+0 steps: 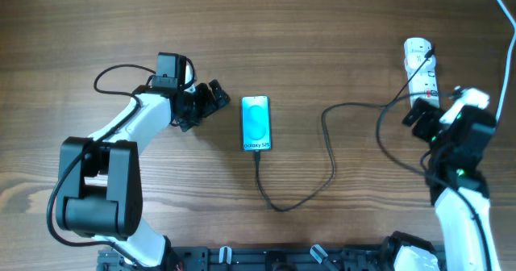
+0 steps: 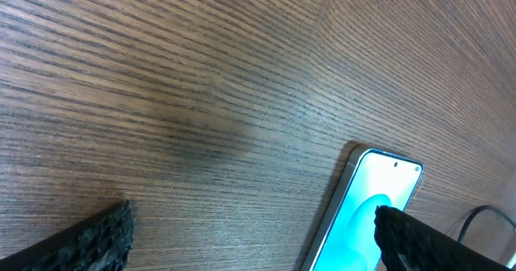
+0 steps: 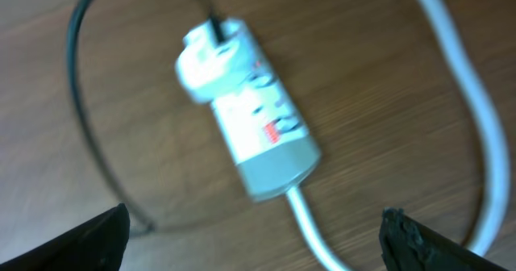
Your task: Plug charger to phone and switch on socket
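Observation:
The phone (image 1: 255,123) lies flat mid-table with its teal screen up and its white band at the near end. The thin black charger cable (image 1: 329,154) runs from the phone's near end, loops right, and reaches the far end of the white socket (image 1: 421,65). My left gripper (image 1: 206,100) is open and empty just left of the phone. In the left wrist view its fingers (image 2: 254,247) straddle bare wood and the phone's edge (image 2: 363,214). My right gripper (image 1: 422,116) is open above the socket's near end. The right wrist view shows the fingers (image 3: 258,247), the socket (image 3: 250,118) and the cable (image 3: 78,102).
The thick white cord (image 3: 480,110) leaves the socket's near end and curves round to the right; in the overhead view it runs up the table's right edge (image 1: 506,69). The left arm's own black cable (image 1: 121,71) loops at the far left. The tabletop is wood.

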Controlling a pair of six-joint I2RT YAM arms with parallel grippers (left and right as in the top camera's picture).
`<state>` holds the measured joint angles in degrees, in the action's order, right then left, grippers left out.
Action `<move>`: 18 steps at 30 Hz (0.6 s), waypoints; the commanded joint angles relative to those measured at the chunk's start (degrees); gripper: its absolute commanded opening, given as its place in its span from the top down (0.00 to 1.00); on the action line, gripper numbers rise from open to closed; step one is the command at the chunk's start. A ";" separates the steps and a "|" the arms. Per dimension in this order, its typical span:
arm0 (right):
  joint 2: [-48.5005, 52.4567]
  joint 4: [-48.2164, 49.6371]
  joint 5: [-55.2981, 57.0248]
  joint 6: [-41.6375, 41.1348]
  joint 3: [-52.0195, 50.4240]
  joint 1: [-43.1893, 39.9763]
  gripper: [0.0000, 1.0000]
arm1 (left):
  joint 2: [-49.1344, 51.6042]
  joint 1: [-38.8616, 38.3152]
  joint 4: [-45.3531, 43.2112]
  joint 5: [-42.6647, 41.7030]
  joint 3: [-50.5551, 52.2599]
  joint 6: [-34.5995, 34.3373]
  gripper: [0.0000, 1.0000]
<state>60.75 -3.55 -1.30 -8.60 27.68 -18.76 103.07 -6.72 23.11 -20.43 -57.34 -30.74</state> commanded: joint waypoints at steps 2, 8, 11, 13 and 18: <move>-4.02 5.40 -7.78 11.34 -7.89 4.61 0.00 | 1.07 0.20 0.68 1.90 1.14 0.07 0.00; -7.56 11.72 -7.78 11.43 -18.45 6.45 0.00 | 1.07 0.20 0.68 1.90 1.14 0.07 0.00; -11.43 12.26 -7.76 11.50 -23.80 7.56 0.00 | 1.07 0.20 0.68 1.90 1.14 0.07 0.00; -14.56 13.16 -7.78 11.56 -25.35 8.35 0.00 | 1.07 0.20 0.68 1.90 1.14 0.07 0.00; -20.83 12.02 -7.30 11.87 -27.41 12.94 0.01 | 1.07 0.20 0.68 1.90 1.14 0.07 0.00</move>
<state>42.59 8.88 -7.99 1.87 1.96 -8.03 103.07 -6.72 23.11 -20.40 -57.34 -30.74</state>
